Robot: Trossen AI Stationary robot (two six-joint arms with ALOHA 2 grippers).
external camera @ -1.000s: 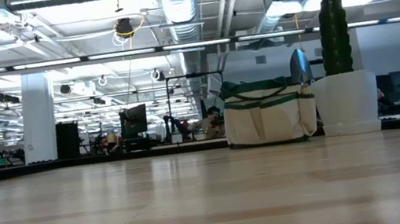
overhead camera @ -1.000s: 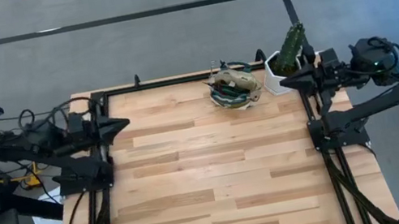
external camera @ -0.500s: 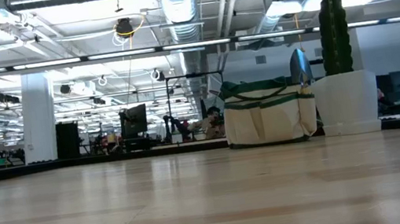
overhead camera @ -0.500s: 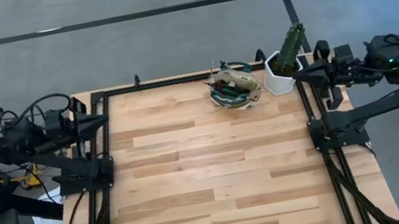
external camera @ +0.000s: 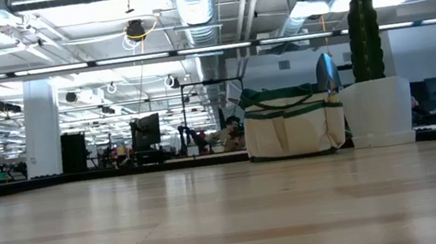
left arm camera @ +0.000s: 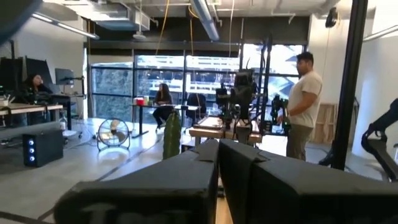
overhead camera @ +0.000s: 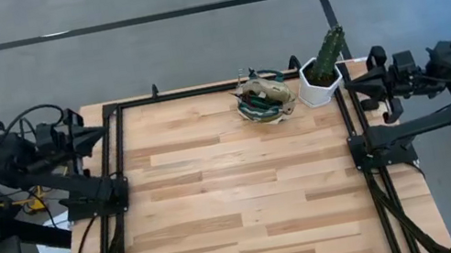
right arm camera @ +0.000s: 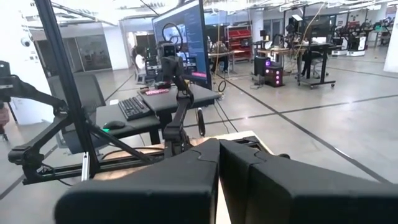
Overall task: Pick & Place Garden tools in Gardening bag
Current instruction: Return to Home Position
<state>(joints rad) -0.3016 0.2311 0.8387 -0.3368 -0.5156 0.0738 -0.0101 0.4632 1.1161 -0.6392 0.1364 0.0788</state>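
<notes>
Left gripper (overhead camera: 103, 134) at wooden table (overhead camera: 238, 199) edge

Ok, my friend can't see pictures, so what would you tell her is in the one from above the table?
A bag holding tools stands at the far edge of a wooden table, seen from straight above, beside a potted cactus. The left gripper and right gripper sit at the table's sides, holding nothing.
</notes>
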